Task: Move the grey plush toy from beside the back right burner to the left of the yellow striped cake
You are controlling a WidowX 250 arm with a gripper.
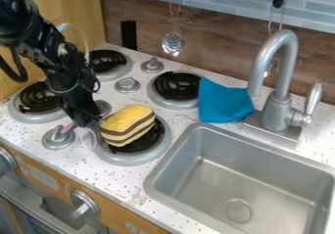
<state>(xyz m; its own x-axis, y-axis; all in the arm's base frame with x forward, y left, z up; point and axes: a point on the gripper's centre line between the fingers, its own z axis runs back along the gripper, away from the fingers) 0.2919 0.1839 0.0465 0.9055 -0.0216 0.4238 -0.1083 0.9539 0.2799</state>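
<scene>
The black gripper hangs low over the left part of the stove, just left of a toy cake slice with a yellow top and brown and cream striped sides. The cake slice rests on the front right burner, its left end close to the gripper; whether they touch is unclear. A small pink piece shows at the gripper's left, above a silver knob. A blue cloth lies between the back right burner and the faucet.
A metal sink takes up the lower right, with a tall faucet behind it. Other burners lie at the back left and far left. Silver knobs stand between burners. Utensils hang along the back wall.
</scene>
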